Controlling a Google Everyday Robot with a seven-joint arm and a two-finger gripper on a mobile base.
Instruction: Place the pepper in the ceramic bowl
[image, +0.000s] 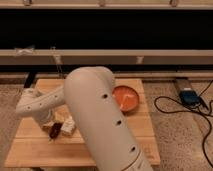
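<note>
Currently arm bent leftward, end effector (60, 125) open (jaws wide) over pepper (54, 131); ceramic bowl (125, 98) well apart.

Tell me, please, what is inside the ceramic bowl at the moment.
The ceramic bowl shows only its orange-red inside, with nothing lying in the visible part; the arm hides its left edge. The pepper is on the table, at the open gripper.
</note>
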